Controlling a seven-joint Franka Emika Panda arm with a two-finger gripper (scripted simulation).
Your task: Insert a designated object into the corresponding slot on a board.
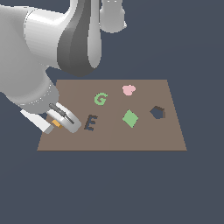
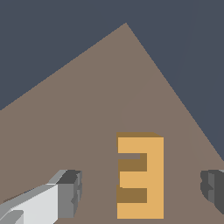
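Close up in the wrist view: two dark grey, blocky fingers [image 2: 70,192] with ribbed pads, spread wide apart, one carried on a pale smooth link. Between them, touching neither, the orange E [image 2: 140,175] — a flat matte block with square-cut arms and shaded notches, lying on the board [image 2: 87,131]. Gripper [image 2: 140,190] open around it, holding nothing.

In the exterior view, low at the left of the frame: the same gripper [image 1: 59,122] tilted down over the board's [image 1: 109,140] near-left corner, only a sliver of the orange E [image 1: 56,124] showing beneath the glossy white-and-grey hand. Just to its right in the frame, the slot [image 1: 90,123] — a dark, near-black E-shaped recess, sharp-edged, well clear of the block.

Board itself: a flat, plain brown panel, untextured, narrowing toward the back.

Further toward centre-right: a green diamond [image 1: 130,118], flat and matte, and beside it at the right a dark pentagon hole [image 1: 157,112].

Further back: a green letter G [image 1: 100,99], rounded strokes, then a pale pink heart-like piece [image 1: 128,90] near the far edge.

Above all, filling the upper left — the arm [image 1: 65,39], smooth rounded white shells with a dark grey band.
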